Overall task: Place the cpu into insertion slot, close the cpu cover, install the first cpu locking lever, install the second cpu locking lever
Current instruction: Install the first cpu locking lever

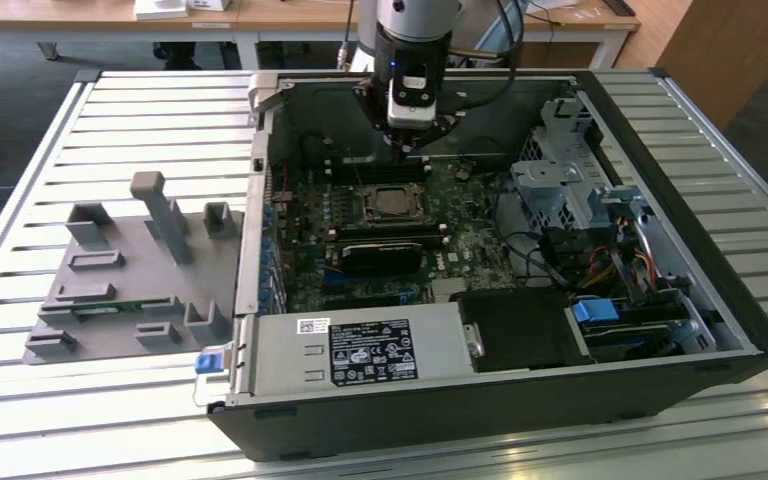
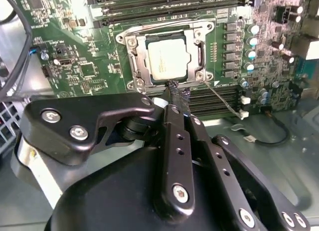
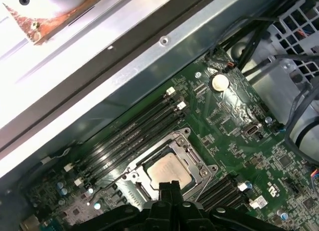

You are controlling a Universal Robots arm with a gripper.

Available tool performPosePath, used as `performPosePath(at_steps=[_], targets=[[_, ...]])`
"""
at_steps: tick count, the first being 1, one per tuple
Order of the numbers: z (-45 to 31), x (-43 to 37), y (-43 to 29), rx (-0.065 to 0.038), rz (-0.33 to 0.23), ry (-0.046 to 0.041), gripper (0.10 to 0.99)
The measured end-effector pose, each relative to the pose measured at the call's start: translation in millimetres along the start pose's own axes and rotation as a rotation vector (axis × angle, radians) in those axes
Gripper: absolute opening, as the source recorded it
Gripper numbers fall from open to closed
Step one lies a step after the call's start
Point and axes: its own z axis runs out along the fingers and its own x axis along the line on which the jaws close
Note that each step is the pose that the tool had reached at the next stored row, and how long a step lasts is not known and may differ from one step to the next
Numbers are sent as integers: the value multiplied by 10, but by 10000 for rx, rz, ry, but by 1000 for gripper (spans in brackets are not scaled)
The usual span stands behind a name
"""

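Cpu cover [image 2: 169, 31] has my gripper [image 2: 173, 89] hovering above it, fingers pinched together, holding nothing. I see the cover lying flat around the cpu [image 2: 168, 59], which sits in the insertion slot [image 2: 199, 54]. Long black memory slots [image 2: 169, 1] lie beyond.

Slatted table [image 1: 144, 110] carries open computer case [image 1: 518, 412] and grey fixture [image 1: 97, 288].

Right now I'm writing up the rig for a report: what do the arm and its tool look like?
The arm is a pale grey tube ending in a black wrist section with a blue light and a white block. Black cables loop beside it. The tool is matte black: flat linkage bars dotted with silver screw heads, narrowing to a slim tip.
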Motion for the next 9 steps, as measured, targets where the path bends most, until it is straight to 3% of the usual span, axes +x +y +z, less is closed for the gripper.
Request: performPosePath(at_steps=[9], targets=[[2, 0, 0, 18, -1140, 40, 106]])
